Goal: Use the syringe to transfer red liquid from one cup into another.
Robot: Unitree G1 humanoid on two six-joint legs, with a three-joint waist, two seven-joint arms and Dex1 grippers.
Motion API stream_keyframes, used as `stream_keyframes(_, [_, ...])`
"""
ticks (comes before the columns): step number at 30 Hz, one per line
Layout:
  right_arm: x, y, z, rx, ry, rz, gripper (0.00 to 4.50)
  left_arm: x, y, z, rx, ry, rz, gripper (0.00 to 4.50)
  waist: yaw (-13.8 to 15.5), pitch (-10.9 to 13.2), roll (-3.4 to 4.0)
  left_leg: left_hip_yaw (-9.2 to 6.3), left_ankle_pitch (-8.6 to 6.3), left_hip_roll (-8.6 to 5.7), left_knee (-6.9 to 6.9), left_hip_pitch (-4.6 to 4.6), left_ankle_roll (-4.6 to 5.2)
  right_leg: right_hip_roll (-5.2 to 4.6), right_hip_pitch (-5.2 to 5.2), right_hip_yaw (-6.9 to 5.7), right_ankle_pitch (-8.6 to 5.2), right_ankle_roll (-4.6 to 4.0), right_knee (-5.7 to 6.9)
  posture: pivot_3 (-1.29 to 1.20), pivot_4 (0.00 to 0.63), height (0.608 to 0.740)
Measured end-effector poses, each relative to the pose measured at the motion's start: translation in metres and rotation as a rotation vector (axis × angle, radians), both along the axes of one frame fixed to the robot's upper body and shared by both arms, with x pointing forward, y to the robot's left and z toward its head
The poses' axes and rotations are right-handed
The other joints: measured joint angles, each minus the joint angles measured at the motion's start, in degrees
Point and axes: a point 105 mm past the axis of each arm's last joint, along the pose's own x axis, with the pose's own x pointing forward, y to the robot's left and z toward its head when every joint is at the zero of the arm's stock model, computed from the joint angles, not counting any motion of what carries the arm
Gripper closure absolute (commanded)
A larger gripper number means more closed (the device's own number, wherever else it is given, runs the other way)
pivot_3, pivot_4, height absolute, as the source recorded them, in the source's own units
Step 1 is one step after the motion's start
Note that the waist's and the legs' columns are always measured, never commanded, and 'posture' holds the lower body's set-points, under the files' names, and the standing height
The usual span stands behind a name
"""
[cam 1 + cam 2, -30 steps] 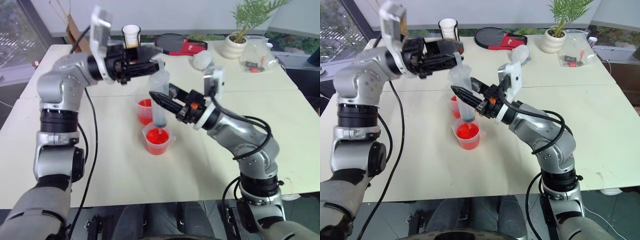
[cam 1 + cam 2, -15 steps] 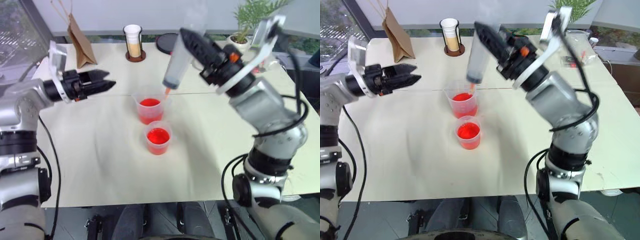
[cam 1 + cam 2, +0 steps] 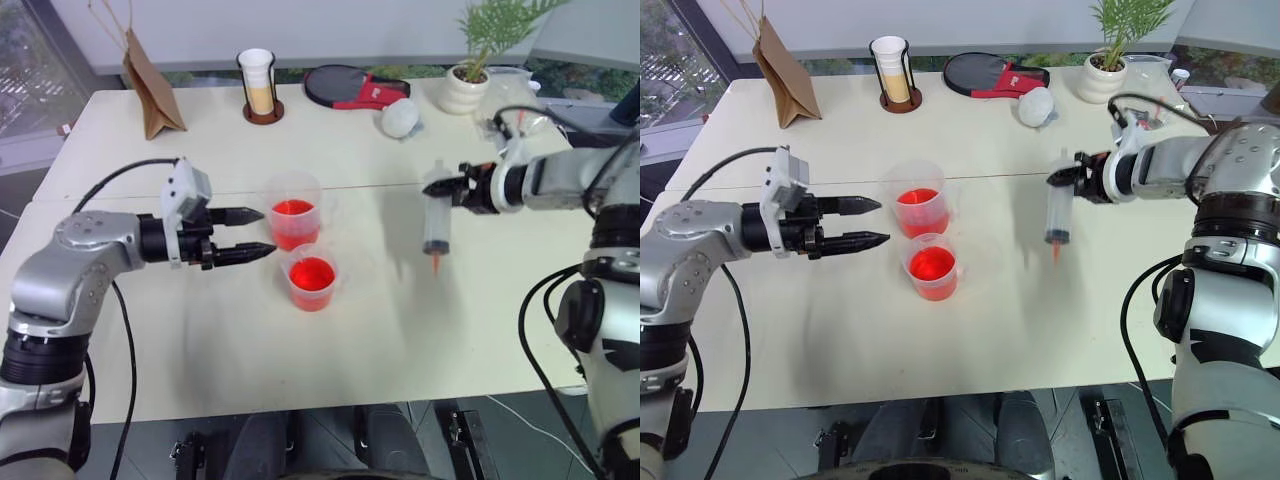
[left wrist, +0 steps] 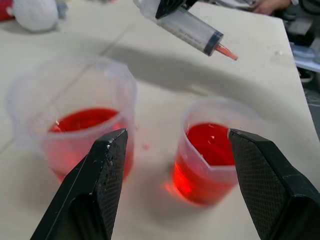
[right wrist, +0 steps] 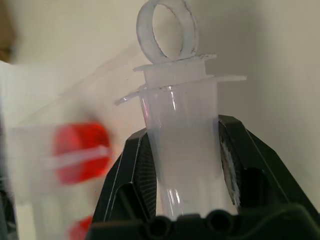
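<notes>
Both clear cups on the bench (image 3: 330, 400) hold red liquid (image 3: 312, 273), so the transfer looks well advanced, perhaps finished; which way the liquid is meant to go cannot be read from the cups alone.

Taking the taller cup (image 3: 292, 209) as the landmark: the smaller cup (image 3: 312, 278) stands just beside it on the side nearer the robot, almost touching. The syringe (image 3: 437, 219) hangs well apart from the taller cup, out to the robot's right, upright over bare bench with its orange-red tip pointing down and clear of the surface. Its plunger sits pushed in with the ring just above the barrel flange, and the barrel looks clear, so it appears emptied rather than loaded.

The right pincer (image 3: 462, 188) is clenched around the upper barrel of the syringe; the right wrist view shows both black fingers (image 5: 131, 170) pressed against the plastic. The left pincer (image 3: 255, 234) is released and grasps nothing, its two fingers spread and pointing level at the cups from the robot's left, near the taller cup but not touching it.

What seems left, as a judgement: either setting the syringe down on the bench, or bringing it back over the cups for another draw if more liquid must go across.
</notes>
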Motion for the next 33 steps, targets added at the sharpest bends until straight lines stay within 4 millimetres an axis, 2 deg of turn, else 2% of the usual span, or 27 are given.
stream_keyframes(5, [0.002,0.012,-0.031,-0.015,0.103,0.020,3.09,-0.006,-0.005,0.000,0.003,-0.015,-0.011,1.23,0.36,0.00,-0.01,0.00,-0.03,-0.04,0.09,-0.01,0.05,-0.01,0.07,0.00,0.01,0.01,-0.01,0.00,0.150,0.740])
stream_keyframes(7, [0.003,0.012,-0.040,-0.029,0.123,0.015,2.08,-0.007,-0.006,-0.002,0.007,-0.014,-0.009,1.17,0.42,0.00,-0.01,0.00,-0.03,-0.05,0.10,-0.01,0.05,-0.01,0.07,0.00,0.01,0.01,-0.01,0.00,0.150,0.740])
stream_keyframes(8, [0.003,0.010,-0.043,-0.037,0.128,0.009,1.74,-0.006,-0.006,-0.001,0.007,-0.016,0.000,1.17,0.43,0.00,-0.01,-0.01,-0.03,-0.05,0.10,-0.01,0.05,0.00,0.07,-0.01,0.01,0.01,-0.01,0.00,0.150,0.740])
stream_keyframes(11, [0.007,0.010,-0.038,-0.042,0.105,0.013,0.19,-0.004,-0.007,0.000,-0.012,-0.013,0.016,1.17,0.30,0.00,-0.01,-0.01,-0.03,-0.05,0.10,0.00,0.05,0.00,0.07,-0.01,0.01,0.01,0.00,0.00,0.150,0.740])
stream_keyframes(12, [0.008,0.009,-0.036,-0.048,0.098,0.013,0.08,-0.004,-0.007,0.000,-0.018,-0.008,0.019,1.17,0.28,0.00,-0.01,-0.01,-0.02,-0.05,0.10,0.00,0.04,0.01,0.07,-0.01,0.01,0.01,0.00,0.00,0.150,0.740])
stream_keyframes(16, [0.011,0.007,-0.028,-0.070,0.037,0.035,0.08,-0.002,0.001,0.010,-0.066,-0.021,0.059,1.17,0.26,0.00,0.00,-0.01,-0.03,-0.05,0.10,0.00,0.04,0.01,0.04,-0.01,0.01,0.01,0.01,0.00,0.150,0.740])
stream_keyframes(19, [0.009,-0.007,0.002,-0.106,-0.145,0.092,0.08,0.002,0.020,0.014,-0.079,-0.018,0.129,1.17,0.49,0.04,0.06,-0.06,-0.03,-0.06,0.08,-0.02,0.05,0.02,0.02,-0.03,0.00,0.02,0.01,0.00,0.150,0.740])
stream_keyframes(21, [-0.001,-0.029,0.034,-0.149,-0.351,0.144,0.08,0.005,0.046,0.005,-0.086,0.027,0.225,1.17,0.59,0.04,0.06,-0.07,-0.08,-0.07,0.05,-0.02,0.13,0.02,0.05,-0.06,0.00,0.03,-0.04,0.00,0.150,0.740])
stream_keyframes(23, [-0.015,-0.042,0.046,-0.165,-0.477,0.199,0.08,0.004,0.060,-0.005,-0.094,0.069,0.275,1.17,0.55,0.01,0.02,-0.07,-0.14,-0.07,0.06,0.02,0.22,0.03,0.15,-0.08,0.00,0.03,-0.08,0.00,0.150,0.740])
stream_keyframes(25, [-0.035,-0.053,0.041,-0.181,-0.601,0.291,0.08,0.001,0.071,-0.018,-0.097,0.110,0.316,1.17,0.57,-0.02,-0.05,-0.09,-0.16,-0.05,0.07,0.09,0.26,0.03,0.31,-0.10,-0.01,0.04,-0.12,0.00,0.150,0.740])
stream_keyframes(28, [-0.054,-0.065,0.010,-0.252,-0.640,0.373,0.08,0.000,0.086,-0.041,-0.061,0.144,0.376,1.17,0.45,-0.02,-0.04,0.04,-0.17,-0.05,0.17,0.29,0.26,-0.04,0.42,-0.06,-0.01,0.05,-0.13,0.00,0.150,0.740])
stream_keyframes(30, [-0.064,-0.077,-0.010,-0.346,-0.654,0.401,0.08,-0.001,0.086,-0.054,-0.055,0.154,0.385,1.17,0.49,-0.01,-0.01,0.10,-0.17,-0.05,0.16,0.50,0.26,-0.08,0.59,-0.05,-0.01,0.04,-0.14,0.00,0.150,0.740])
stream_keyframes(33, [-0.068,-0.079,-0.027,-0.375,-0.677,0.406,0.08,0.001,0.080,-0.065,-0.097,0.179,0.393,1.17,0.49,0.00,-0.02,0.09,-0.18,-0.02,0.15,0.88,0.24,-0.10,0.93,-0.03,-0.02,0.03,-0.17,0.00,0.150,0.740])
